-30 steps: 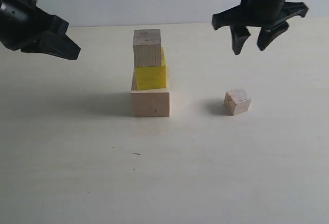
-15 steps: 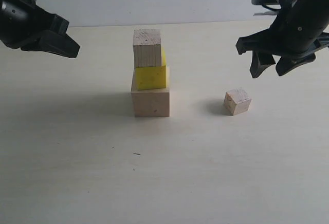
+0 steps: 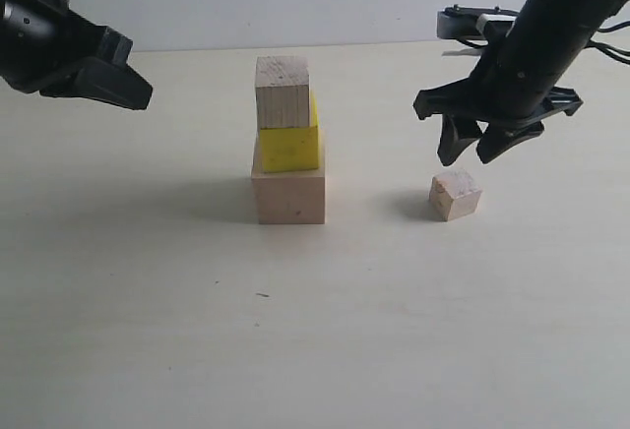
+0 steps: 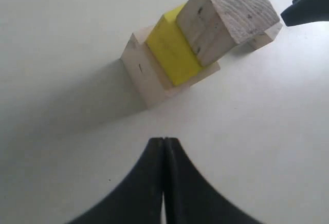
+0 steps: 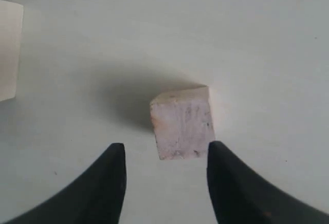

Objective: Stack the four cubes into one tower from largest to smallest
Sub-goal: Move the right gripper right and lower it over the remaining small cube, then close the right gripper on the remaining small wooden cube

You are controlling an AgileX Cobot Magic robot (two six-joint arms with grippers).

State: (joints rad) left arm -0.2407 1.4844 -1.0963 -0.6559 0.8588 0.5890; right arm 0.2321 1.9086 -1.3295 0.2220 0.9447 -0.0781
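Observation:
A tower (image 3: 288, 144) stands mid-table: large pale wood cube (image 3: 288, 198) at the base, yellow cube (image 3: 289, 144) on it, medium wood cube (image 3: 282, 91) on top; the left wrist view shows the same stack (image 4: 175, 49). The small wood cube (image 3: 455, 195) (image 5: 182, 122) lies alone to the right. My right gripper (image 3: 471, 149) (image 5: 165, 152) hovers open just above and behind the small cube, which lies ahead of its fingertips. My left gripper (image 3: 138, 94) (image 4: 164, 141) is shut and empty, held up at the far left, away from the tower.
The pale tabletop (image 3: 315, 331) stretches around the cubes, with a white wall behind. An edge of the large cube (image 5: 9, 49) shows at the side of the right wrist view. The right gripper's finger (image 4: 306, 5) shows in a corner of the left wrist view.
My right gripper has come down and toward the small cube from high at the back. Its jaws have narrowed slightly. The left arm and the cubes have not moved.

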